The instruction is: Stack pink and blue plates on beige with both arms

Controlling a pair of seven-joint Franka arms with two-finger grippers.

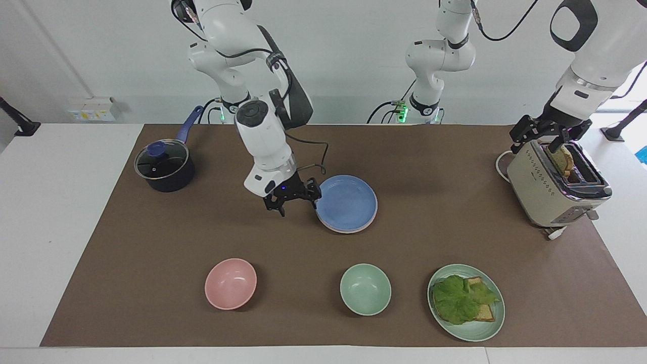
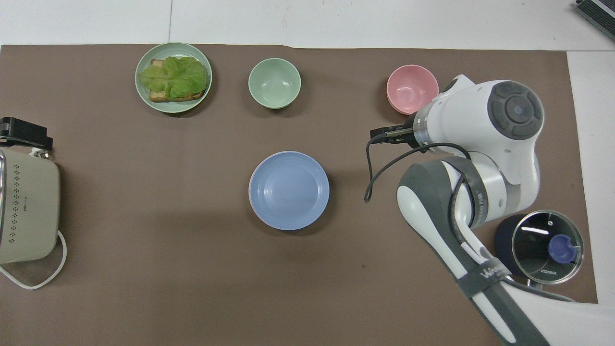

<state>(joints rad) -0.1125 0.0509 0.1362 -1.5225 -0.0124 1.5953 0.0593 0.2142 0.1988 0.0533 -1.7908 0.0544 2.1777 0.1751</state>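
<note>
Plate stack mid-table; bowls, lettuce plate farther from robots.

Counter count, as I read it

I see two bowls, one blue plate topping a stack, one lettuce plate, one saucepan, one toaster.

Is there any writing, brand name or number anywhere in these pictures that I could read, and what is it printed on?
"KONKA": on the glass lid of the dark-blue saucepan, in the overhead view.
White lettering on the grey strap around the right arm: too blurred to read for certain.
White lettering on the dark sleeve higher up the same arm: unreadable.
Small mark on the side of the toaster: too small to read.
Plates and bowls: no writing visible.
</note>
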